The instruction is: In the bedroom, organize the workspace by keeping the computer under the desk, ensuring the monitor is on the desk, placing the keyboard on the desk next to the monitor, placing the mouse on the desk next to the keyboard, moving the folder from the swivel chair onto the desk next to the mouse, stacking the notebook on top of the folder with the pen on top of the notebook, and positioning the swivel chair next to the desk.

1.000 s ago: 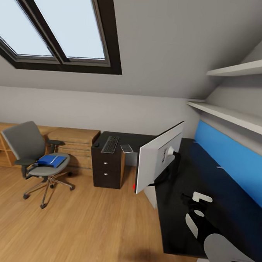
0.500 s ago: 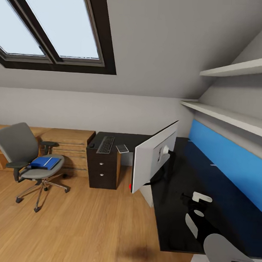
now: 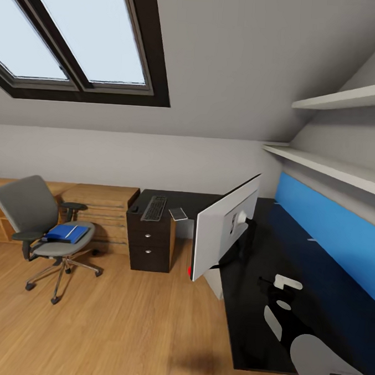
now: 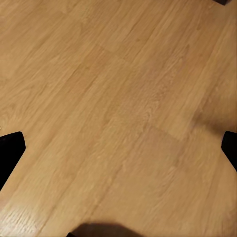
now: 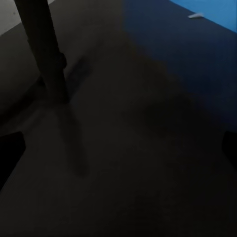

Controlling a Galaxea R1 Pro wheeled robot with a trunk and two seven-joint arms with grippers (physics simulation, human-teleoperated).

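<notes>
A: Where do the task's things sit?

B: The white flat-panel monitor (image 3: 225, 230) stands on the long black counter (image 3: 292, 283) at the right, turned edge-on, its dark stand post (image 5: 44, 54) close in the right wrist view. The black keyboard (image 3: 154, 208) lies on the far end of the counter, above the dark two-drawer cabinet (image 3: 149, 246), with a small black mouse (image 3: 134, 208) just beside it on one side and a pale flat notebook (image 3: 178, 213) near it on the other.

A: And the chair?

B: The grey swivel chair (image 3: 38, 223) is on the light wooden plank floor (image 3: 107, 327), well apart from the counter, in front of the low wooden drawer unit (image 3: 100, 215). The blue folder (image 3: 67, 233) rests on its seat.

A: The pincers?

B: The right pincer (image 3: 281, 296) hangs over the black counter near the blue wall panel (image 3: 334, 235); its dark tips sit at opposite edges of the wrist view, spread wide, nothing between them. The left pincer (image 4: 118, 153) looks down on bare floor, tips equally far apart, empty.
</notes>
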